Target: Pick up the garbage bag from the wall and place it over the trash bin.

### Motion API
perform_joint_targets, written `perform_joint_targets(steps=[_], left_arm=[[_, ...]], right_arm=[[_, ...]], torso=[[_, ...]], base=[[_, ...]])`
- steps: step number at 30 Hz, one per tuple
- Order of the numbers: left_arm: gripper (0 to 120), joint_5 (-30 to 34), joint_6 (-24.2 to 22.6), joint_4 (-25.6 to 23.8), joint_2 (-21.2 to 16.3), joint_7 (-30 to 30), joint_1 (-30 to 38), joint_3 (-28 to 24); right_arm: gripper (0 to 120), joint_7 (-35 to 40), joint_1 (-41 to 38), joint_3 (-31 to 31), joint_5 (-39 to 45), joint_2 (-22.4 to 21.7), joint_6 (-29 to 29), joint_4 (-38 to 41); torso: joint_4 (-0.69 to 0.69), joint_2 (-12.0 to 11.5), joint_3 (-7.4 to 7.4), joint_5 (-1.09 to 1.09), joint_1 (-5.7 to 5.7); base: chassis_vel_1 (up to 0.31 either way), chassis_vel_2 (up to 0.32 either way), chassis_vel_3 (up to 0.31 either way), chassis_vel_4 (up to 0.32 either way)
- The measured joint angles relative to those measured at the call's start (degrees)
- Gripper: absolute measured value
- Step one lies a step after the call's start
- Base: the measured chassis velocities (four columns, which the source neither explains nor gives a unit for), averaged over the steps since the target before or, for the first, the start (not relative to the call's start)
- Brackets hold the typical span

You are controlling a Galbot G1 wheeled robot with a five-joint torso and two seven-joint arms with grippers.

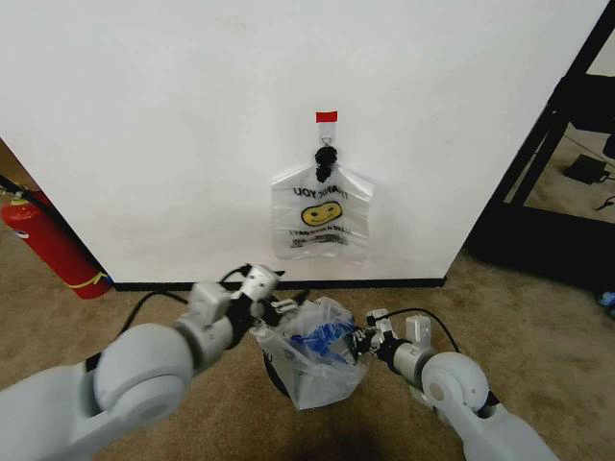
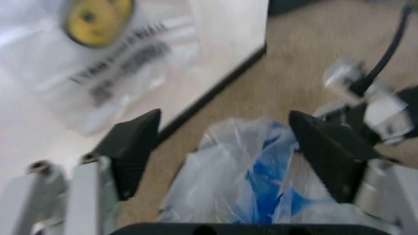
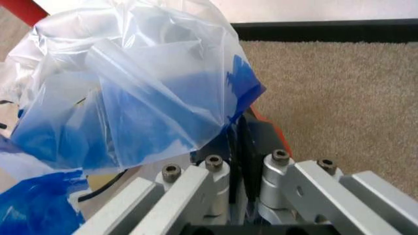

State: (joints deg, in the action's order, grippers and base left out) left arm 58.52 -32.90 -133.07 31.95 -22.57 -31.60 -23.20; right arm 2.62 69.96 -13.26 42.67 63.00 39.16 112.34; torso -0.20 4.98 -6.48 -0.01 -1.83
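The garbage bag (image 1: 312,357), thin and see-through with blue marks, is bunched over the trash bin (image 1: 273,373), of which a dark sliver shows under the plastic. My left gripper (image 1: 281,309) hovers at the bag's left upper edge. In the left wrist view the left gripper (image 2: 224,120) is open, its dark pads (image 2: 134,147) wide apart with the bag (image 2: 248,186) beyond them. My right gripper (image 1: 363,341) is at the bag's right edge. In the right wrist view the right gripper (image 3: 240,147) is shut, with an edge of the bag (image 3: 144,93) running down between its fingers.
A bunch of like bags (image 1: 322,216) hangs on the white wall from a black tie under a red tab (image 1: 327,117). A red fire extinguisher (image 1: 53,245) leans at the left. A dark frame (image 1: 553,144) stands at the right. Brown carpet surrounds the bin.
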Motion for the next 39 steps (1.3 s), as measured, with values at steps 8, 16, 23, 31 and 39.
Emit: perform_joint_targets(steps=[8,16,23,31,39], left_arm=[[100,4.25,-4.47,6.22,2.17,-1.06,6.82,-9.99],[100,7.49,-6.14,6.91,2.97,-1.34,6.8,-12.52],[82,7.36,-5.77,9.45,4.5,-1.23,7.16,-14.65],[54,7.26,-5.55,9.16,3.69,-0.85,6.39,-15.19],[25,7.15,-4.97,8.33,2.95,-0.96,5.45,-14.47]], right_arm=[[0,0.05,0.03,-0.63,-0.03,-0.28,0.0,0.2],[0,0.11,-1.06,-0.18,0.57,0.05,0.23,-0.68],[0,0.18,-0.59,-0.28,1.15,0.09,0.39,-0.83],[0,0.61,-1.0,-0.38,2.84,0.03,0.8,-0.79],[0,1.17,-0.61,-0.44,3.48,0.83,0.88,-1.02]], torso=[[0.04,0.0,0.0,0.0,0.0],[0.02,0.0,0.0,0.01,0.0],[0.01,0.0,0.01,0.01,0.0],[0.02,0.0,0.01,0.01,0.0],[0.02,0.0,0.01,0.0,0.0]], base=[[0.0,0.0,0.0,0.0],[0.0,0.0,0.0,0.0],[0.0,0.0,0.0,0.0],[0.0,0.0,0.0,0.0],[0.0,0.0,0.0,0.0]])
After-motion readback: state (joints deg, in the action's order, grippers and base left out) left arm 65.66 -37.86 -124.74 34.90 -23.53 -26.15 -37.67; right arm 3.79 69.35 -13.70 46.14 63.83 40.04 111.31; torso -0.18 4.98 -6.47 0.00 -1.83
